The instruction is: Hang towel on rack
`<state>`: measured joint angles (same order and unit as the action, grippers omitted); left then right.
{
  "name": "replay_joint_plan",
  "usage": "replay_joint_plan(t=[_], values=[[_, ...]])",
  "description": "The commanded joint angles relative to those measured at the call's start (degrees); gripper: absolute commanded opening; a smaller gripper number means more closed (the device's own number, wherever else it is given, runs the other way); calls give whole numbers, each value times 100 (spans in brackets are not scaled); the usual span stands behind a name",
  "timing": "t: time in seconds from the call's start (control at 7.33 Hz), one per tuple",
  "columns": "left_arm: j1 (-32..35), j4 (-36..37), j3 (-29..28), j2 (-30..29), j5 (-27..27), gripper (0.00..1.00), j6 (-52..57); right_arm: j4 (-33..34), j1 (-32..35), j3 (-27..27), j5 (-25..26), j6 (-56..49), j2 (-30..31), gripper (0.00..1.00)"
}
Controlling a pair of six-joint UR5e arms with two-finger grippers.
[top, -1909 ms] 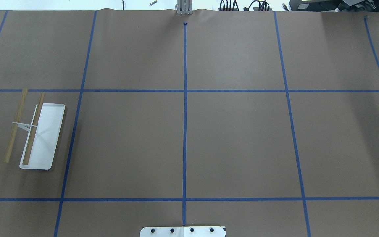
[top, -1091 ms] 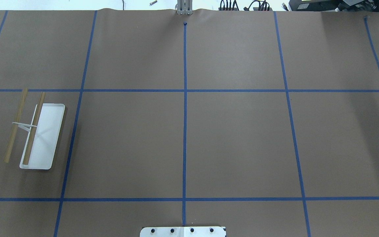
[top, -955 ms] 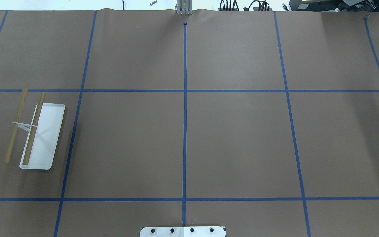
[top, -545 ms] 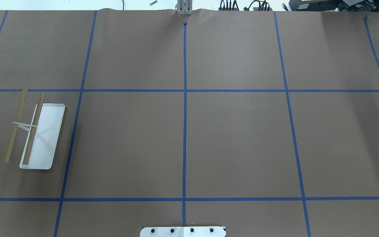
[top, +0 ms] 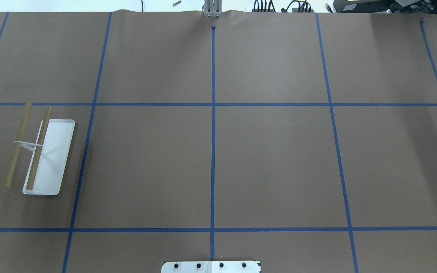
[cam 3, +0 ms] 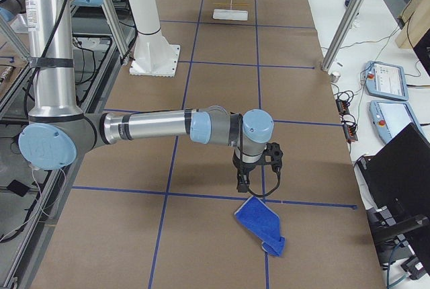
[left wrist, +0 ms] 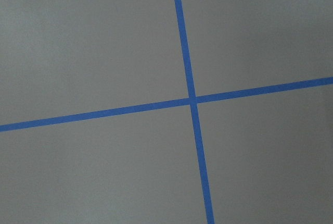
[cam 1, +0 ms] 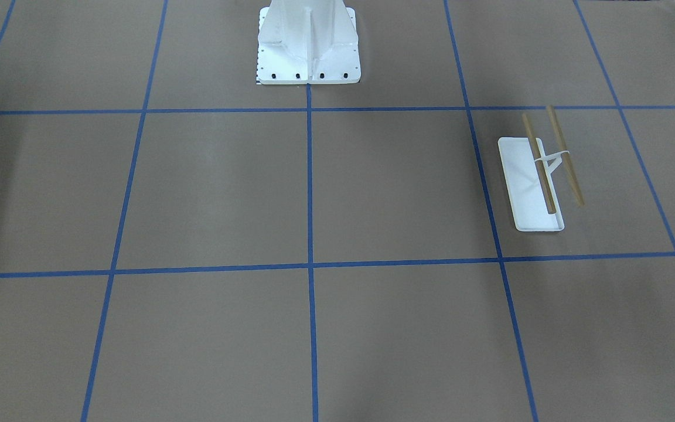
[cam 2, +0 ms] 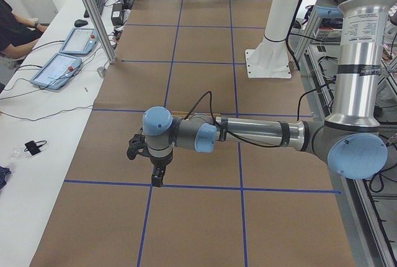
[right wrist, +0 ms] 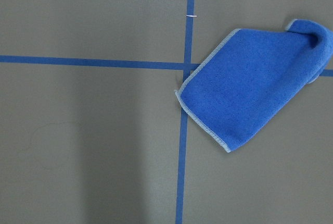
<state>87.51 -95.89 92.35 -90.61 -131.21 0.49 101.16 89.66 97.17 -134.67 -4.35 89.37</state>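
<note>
- The towel [right wrist: 255, 96] lies at my right end of the brown paper [right wrist: 78, 156], blue side up; one corner lies just beside a crossing of the blue tape lines [right wrist: 182, 130], and the opposite corner is rolled over on itself.
- The rack [top: 53, 159] stands at the left end, well apart from the towel; its wooden rods [top: 38, 148] are bare, so I judge that the task is not yet begun.
- The right gripper [cam 3: 243, 185] hangs above the paper near the towel and does not touch it; only a side view shows it, so I cannot tell how wide its jaws stand; I see nothing hanging from it.
- The left gripper [cam 2: 156, 179] hangs over bare paper; I cannot tell its opening either; its wrist camera shows only tape lines.
- I expect the towel to be light, soft and limp; it will droop and fold when lifted.
- I would take hold at the flat stitched edge close to the free corner, pressing the fingers to the paper to pinch up one layer; the rolled corner is doubled and may slip.
- The rack looks light; a dragging cloth could push it.
</note>
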Motion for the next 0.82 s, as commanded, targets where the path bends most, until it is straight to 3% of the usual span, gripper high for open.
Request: replay_joint_plan(t=[0.0,0.68], values=[[-6,-17,98,-18,7,98,-22,-26,7,21,-68,13,-8,100],[-15,9,99,-28,113,98,30,0,-1,-92,-51,91,29,100]])
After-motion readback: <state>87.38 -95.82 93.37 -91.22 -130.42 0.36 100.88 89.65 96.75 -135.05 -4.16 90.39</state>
